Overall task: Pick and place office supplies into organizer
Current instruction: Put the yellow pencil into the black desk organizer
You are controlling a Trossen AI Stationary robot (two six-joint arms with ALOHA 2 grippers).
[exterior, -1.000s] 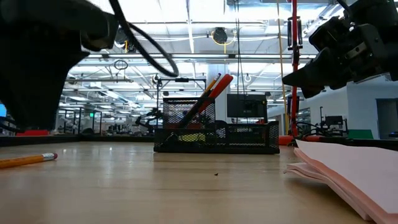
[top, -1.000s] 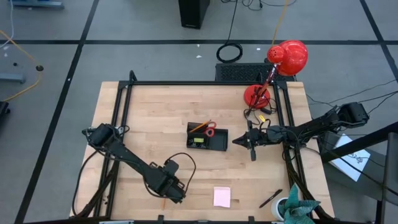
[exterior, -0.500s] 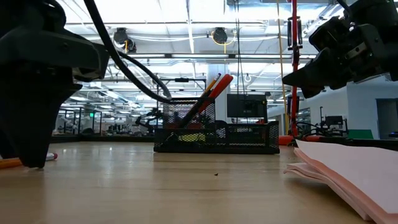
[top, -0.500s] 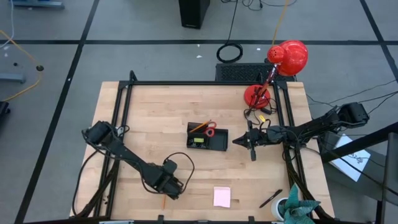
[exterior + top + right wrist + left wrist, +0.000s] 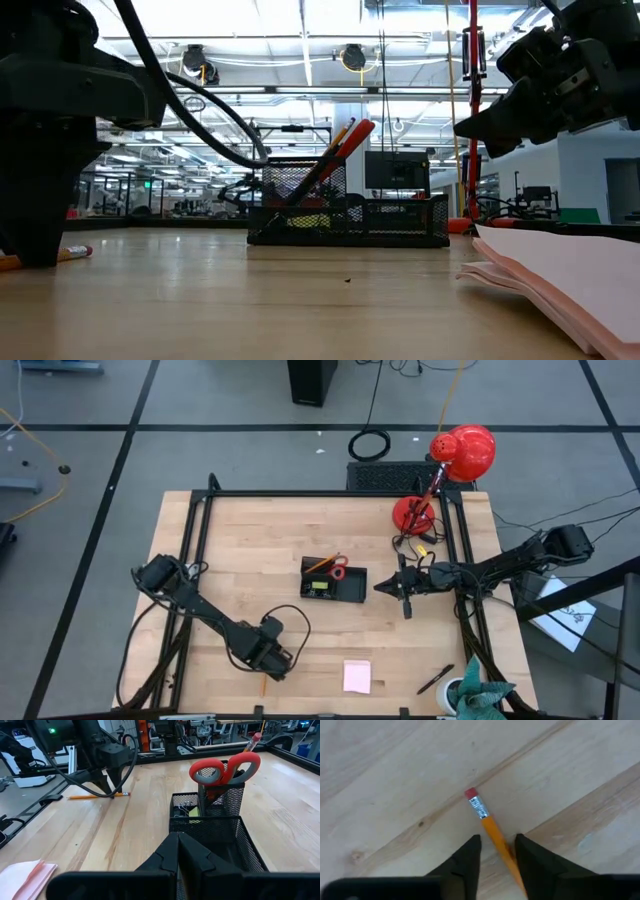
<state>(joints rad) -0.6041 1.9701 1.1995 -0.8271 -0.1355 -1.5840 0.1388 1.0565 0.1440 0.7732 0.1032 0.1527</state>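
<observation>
An orange pencil [image 5: 490, 827] with a red eraser lies flat on the wood near the table's near-left corner [image 5: 262, 683]. My left gripper [image 5: 497, 840] points down at it, its fingers a narrow gap apart on either side of the shaft below the eraser; I see no clamp on it. The black mesh organizer [image 5: 333, 582] stands mid-table, holding red-handled scissors [image 5: 225, 770] and a pencil upright. My right gripper [image 5: 385, 587] hovers shut just right of the organizer. A pink sticky-note pad [image 5: 357, 676] and a dark pen [image 5: 435, 679] lie by the near edge.
A red desk lamp [image 5: 450, 470] stands at the far right corner. A black frame [image 5: 195, 530] runs along the table's sides. A teal object [image 5: 478, 698] sits at the near right corner. Bare wood lies between the pencil and the organizer.
My left gripper has come down onto the table over the orange pencil, still pointing down, and has shifted slightly toward the table's left edge. The pencil has stayed where it lay.
</observation>
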